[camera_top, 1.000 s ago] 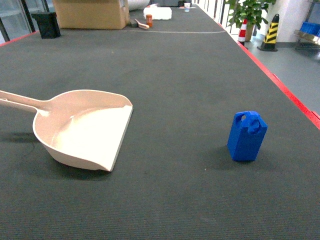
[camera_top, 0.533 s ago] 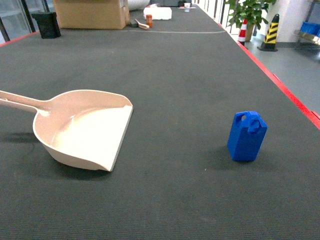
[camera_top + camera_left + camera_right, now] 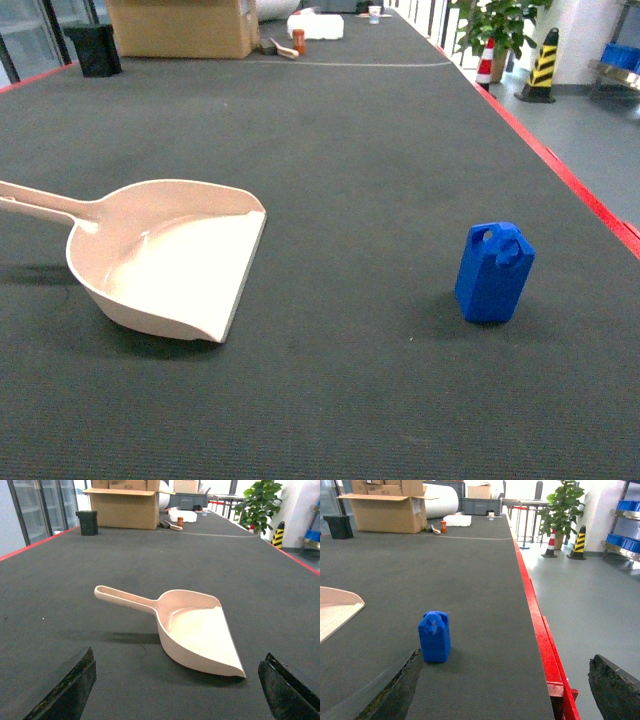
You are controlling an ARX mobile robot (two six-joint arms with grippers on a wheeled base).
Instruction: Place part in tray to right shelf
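The part (image 3: 434, 636) stands upright on the dark surface (image 3: 350, 150), just ahead of the open right gripper (image 3: 502, 690), toward its left finger. The tray (image 3: 195, 630) lies ahead of the open left gripper (image 3: 177, 690). No writing is legible.

A dark grey mat-covered table (image 3: 350, 130) with a red edge fills the view. A cream tray (image 3: 175, 258) lies at left, handle pointing left, open mouth facing right. A small blue part (image 3: 493, 272) stands upright at right, well apart from it. A cardboard box (image 3: 182, 27) sits at the far end.
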